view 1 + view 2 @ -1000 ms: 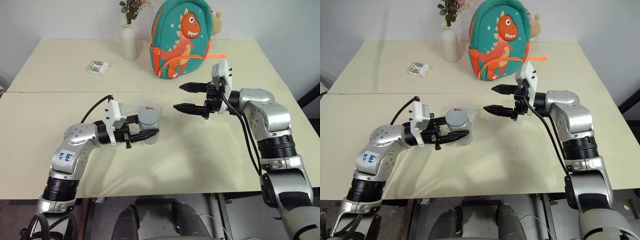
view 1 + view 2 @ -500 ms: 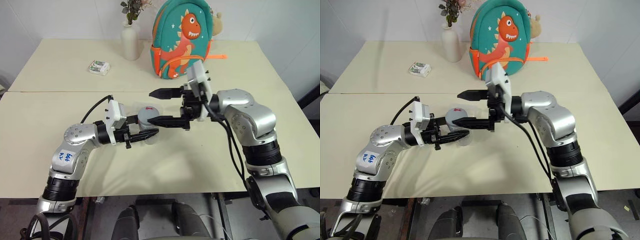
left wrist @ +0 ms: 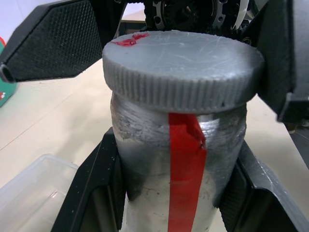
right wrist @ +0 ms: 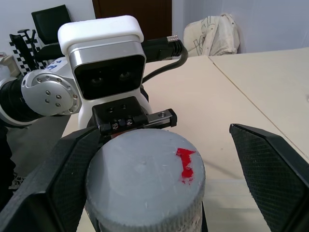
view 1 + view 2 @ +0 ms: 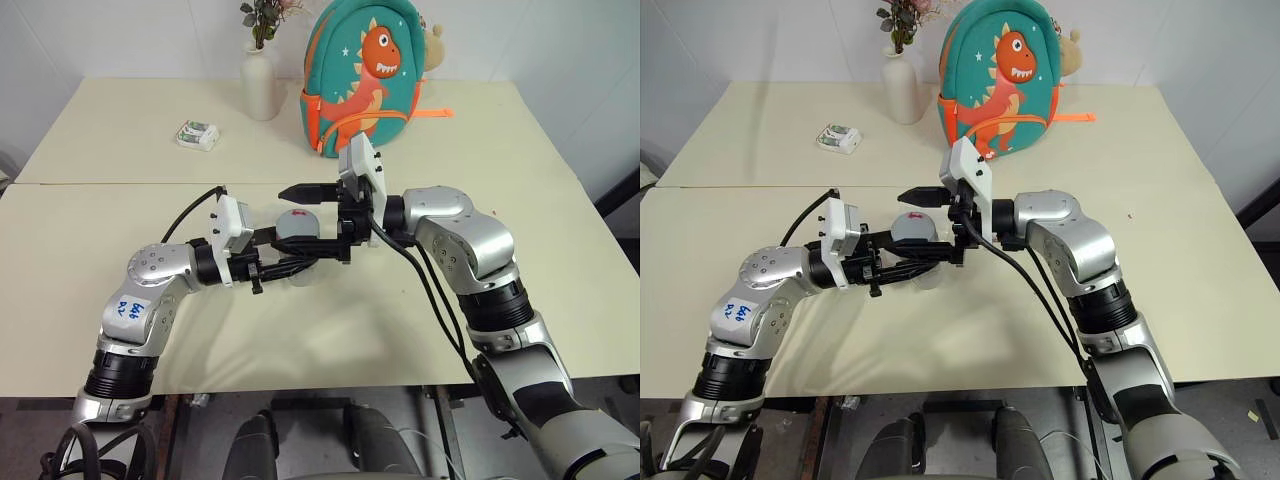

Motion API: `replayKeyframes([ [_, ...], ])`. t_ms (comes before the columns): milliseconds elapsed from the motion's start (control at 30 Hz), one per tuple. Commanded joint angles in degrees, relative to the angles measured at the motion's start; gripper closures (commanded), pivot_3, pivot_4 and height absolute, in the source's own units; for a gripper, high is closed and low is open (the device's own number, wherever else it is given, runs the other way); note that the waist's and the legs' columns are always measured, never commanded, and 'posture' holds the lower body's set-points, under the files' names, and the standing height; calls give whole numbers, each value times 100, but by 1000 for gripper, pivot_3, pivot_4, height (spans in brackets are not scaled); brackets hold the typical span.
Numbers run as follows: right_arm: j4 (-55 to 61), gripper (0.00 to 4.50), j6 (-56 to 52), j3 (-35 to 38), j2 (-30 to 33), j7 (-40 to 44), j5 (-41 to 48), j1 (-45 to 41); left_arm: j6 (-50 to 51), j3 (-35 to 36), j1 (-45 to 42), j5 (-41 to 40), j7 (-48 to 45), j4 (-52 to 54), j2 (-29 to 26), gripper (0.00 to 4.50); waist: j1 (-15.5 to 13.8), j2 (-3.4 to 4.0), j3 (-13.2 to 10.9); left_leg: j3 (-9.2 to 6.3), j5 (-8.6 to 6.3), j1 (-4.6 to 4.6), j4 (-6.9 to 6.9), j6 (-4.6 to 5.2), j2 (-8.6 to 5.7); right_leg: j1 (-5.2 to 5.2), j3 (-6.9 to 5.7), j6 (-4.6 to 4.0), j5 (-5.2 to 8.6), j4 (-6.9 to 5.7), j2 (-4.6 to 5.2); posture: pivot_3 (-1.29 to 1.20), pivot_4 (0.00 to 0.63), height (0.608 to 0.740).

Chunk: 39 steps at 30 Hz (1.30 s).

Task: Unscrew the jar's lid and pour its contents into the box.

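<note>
My left gripper point(image 5: 288, 252) is shut on the jar point(image 3: 179, 159), a small silvery jar with a red strip down its side, and holds it upright just above the table. The grey lid point(image 4: 145, 170), marked with a red dab, sits on the jar's mouth. My right gripper point(image 5: 300, 218) comes in level from the right and is open. Its fingers point(image 4: 270, 164) stand on either side of the lid, with a clear gap at one of them. A corner of the clear box point(image 3: 31, 191) lies on the table beside the jar. The contents are hidden inside the jar.
At the back of the far table stand a white vase point(image 5: 258, 82) and a teal dinosaur backpack point(image 5: 365, 75). A small white-and-green packet point(image 5: 197, 134) lies to their left. A seam point(image 5: 110, 184) runs between the two tables.
My right gripper has swung left from open space to the jar, and its open fingers now straddle the lid. The left gripper and jar have stayed put.
</note>
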<state>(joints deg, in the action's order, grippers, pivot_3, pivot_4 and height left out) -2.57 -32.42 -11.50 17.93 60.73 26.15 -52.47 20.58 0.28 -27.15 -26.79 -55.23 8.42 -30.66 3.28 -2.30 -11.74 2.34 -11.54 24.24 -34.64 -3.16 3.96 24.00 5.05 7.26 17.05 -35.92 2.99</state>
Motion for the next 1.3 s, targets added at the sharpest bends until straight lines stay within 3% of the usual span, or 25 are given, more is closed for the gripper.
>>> replayKeyframes([
  [33,-66,18,181,211,144,-7,-75,-121,-39,42,-96,-102,-50,281,-41,2491,1,0,0,0,0,0,0,0,0,0,0,0,0,0,0,0,150,740],
  [1033,-416,18,183,530,933,470,91,-25,-154,58,-49,-53,-63,209,2,2491,13,0,0,1,0,-1,2,-1,0,1,2,0,0,2,-1,0,150,740],
  [1300,-142,18,-106,493,1242,1175,388,104,-191,86,-33,-42,-89,186,-18,2491,-12,0,0,1,0,2,0,-1,0,1,2,0,0,4,-1,0,150,740],
])
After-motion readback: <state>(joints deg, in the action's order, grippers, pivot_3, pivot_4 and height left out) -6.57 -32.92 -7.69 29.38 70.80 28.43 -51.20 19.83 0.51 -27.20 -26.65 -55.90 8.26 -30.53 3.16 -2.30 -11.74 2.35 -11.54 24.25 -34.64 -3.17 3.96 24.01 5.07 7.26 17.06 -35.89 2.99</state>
